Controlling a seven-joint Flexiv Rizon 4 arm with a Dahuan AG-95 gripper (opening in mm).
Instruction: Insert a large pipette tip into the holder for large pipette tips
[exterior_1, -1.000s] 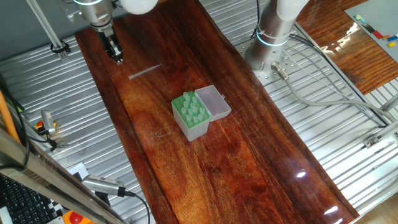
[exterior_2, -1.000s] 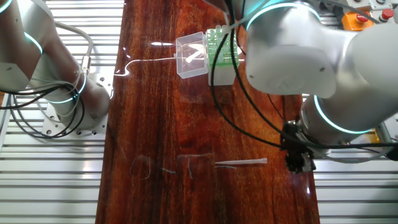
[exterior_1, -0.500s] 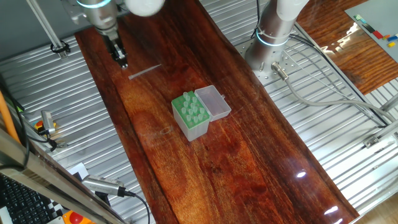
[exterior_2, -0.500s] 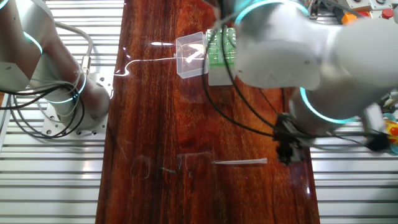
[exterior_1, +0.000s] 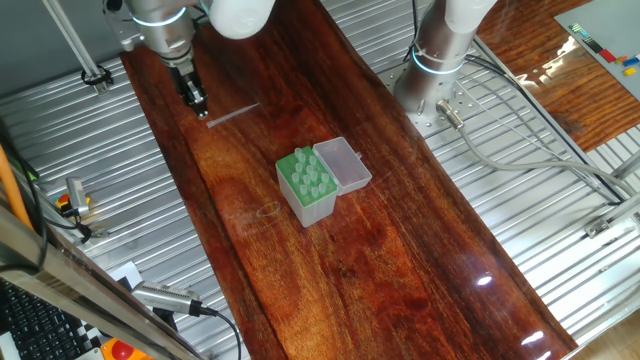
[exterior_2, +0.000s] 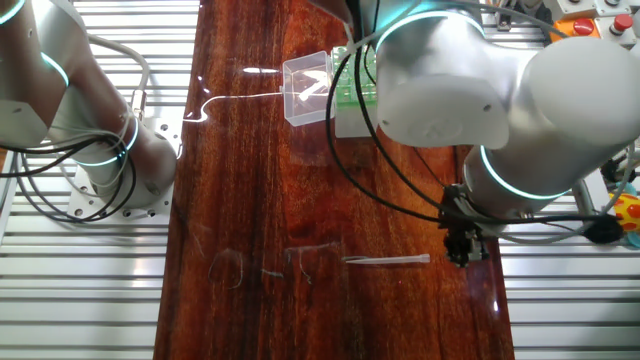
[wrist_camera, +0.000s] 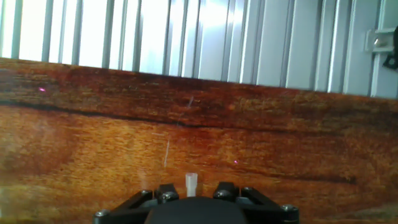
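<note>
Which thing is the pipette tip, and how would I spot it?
Find the long dark wooden table, then the green-topped box in its middle. Beyond it, by the gripper, the large pipette tip lies flat: a thin, pale sliver.

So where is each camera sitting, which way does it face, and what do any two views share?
One fixed view: high, off one end of the table, looking down; gripper beside the pipette tip.
Other fixed view: opposite end; arm bulk fills the foreground, gripper.
Hand view: looks along the fingers at wood; finger bases only.
Both fixed views share the tip and the holder.
</note>
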